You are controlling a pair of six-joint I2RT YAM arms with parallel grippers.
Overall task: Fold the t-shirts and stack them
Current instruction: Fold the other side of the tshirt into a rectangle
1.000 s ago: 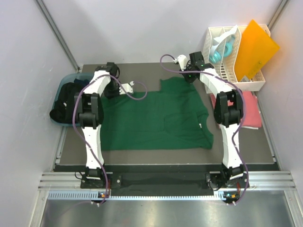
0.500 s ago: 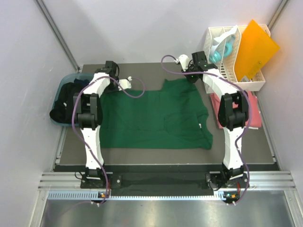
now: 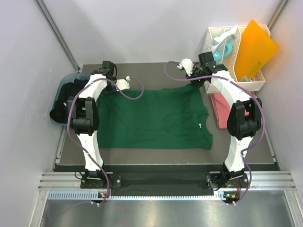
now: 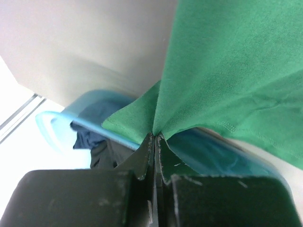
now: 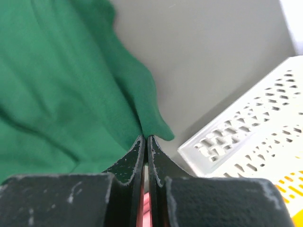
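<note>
Where the table is seen from above, the dark green t-shirt [image 3: 156,118] is spread at centre, its far corners held by the left gripper [image 3: 109,89] at 11 o'clock and the right gripper [image 3: 200,81] at 1 o'clock. In the left wrist view, the fingers are clamped on a green hem over a blue bin [image 4: 61,123]. In the right wrist view, the fingers are pinched on the shirt's edge, with a white slotted rack [image 5: 246,137] at 4 o'clock.

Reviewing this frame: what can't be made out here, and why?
Pink shirt: top view, mostly behind the right arm; folded or not, unclear.
Dark clothes in the bin: top view, one dark heap; count unreadable.
Green shirt: both wrist views cut it off beyond the pinched corners.
Rack contents: top view, too small.
</note>
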